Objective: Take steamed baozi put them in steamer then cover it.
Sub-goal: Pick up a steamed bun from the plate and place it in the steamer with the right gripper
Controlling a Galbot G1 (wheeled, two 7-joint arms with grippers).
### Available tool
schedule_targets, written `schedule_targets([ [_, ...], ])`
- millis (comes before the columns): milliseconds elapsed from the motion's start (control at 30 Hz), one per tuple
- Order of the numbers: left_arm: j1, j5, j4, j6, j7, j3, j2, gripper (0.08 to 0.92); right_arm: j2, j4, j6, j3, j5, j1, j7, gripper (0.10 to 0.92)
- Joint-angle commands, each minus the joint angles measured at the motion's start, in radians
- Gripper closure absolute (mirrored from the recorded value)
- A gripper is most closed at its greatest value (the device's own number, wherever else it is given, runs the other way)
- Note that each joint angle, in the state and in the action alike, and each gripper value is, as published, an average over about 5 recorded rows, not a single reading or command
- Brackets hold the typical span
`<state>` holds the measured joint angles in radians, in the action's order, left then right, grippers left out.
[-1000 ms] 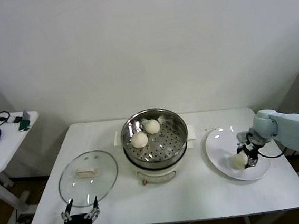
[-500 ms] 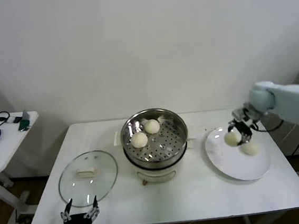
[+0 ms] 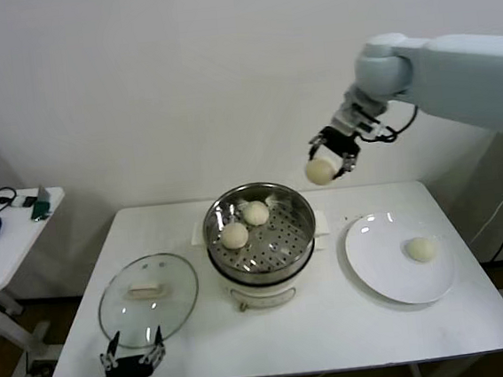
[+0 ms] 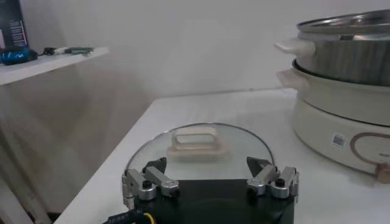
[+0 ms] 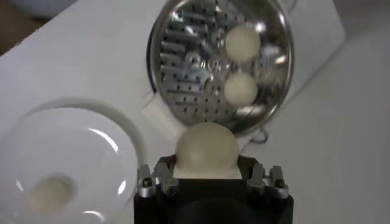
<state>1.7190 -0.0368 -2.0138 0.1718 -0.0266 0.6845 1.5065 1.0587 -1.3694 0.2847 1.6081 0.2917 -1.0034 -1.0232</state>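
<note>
The steamed baozi are split among three places: two lie side by side on the perforated floor of the steamer (image 3: 259,232), one (image 3: 420,249) rests alone on the white plate (image 3: 376,261) at the right of the desk (image 3: 337,332), and one (image 3: 320,172) is in the air, clamped between the fingers of the right gripper (image 3: 326,161). That gripper hangs high above the desk, just beyond the steamer's right rim and well clear of the plate, with the arm reaching in from the upper right. In the right wrist view the held bun (image 5: 206,148) sits between the closed-in fingers, with the steamer's shiny basket (image 5: 183,73) and its two buns below it and the plate (image 5: 91,140) with its single bun off to one side.

The cover (image 3: 147,293) lies flat on the desk to the left of the steamer, handle up, apart from the pot base. The left gripper (image 3: 134,360) is parked low at the desk's front edge, just in front of the cover, its fingers spread wide apart and holding nothing; the left wrist view shows the cover's handle (image 4: 194,137) just past them.
</note>
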Motion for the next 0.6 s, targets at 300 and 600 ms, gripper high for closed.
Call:
schedule_targets([
  [300,0.003,0.000,-0.008,0.000,-0.003,0.018,-0.005,0.177,0.271,-0.023,0.121,-0.007,-0.319,0.261,0.118,0.338],
  [600,0.010,-0.003,-0.013,-0.002,-0.004,0.022,-0.005,0.177,0.266,0.020,0.093,-0.019,-0.386,0.388,0.148,0.338],
])
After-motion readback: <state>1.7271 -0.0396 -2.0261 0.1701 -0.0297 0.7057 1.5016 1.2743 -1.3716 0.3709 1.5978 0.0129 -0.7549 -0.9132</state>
